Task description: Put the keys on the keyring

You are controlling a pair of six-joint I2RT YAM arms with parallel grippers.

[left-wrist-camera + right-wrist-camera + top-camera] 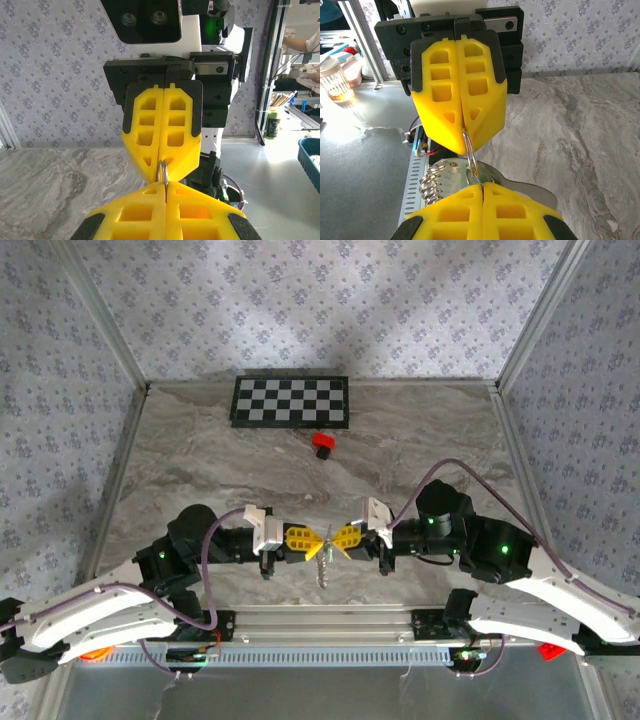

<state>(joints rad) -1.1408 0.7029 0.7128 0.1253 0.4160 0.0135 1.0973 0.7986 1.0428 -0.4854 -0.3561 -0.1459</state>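
Since both arms meet nose to nose over the near middle of the table, neither one is nearer. Your left gripper and right gripper are each clamped on the keyring, and its wire bridges the gap between the tips. What looks like the key hangs just under that pinch. You can't tell if it's threaded on.

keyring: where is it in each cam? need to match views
Top external: keyring low centre, hanging between the two arms' yellow jaws.
Left wrist: keyring at centre, where the yellow jaws meet tip to tip.
Right wrist: keyring low, left of centre, coils hanging.
Shared landmark: grey marble table.
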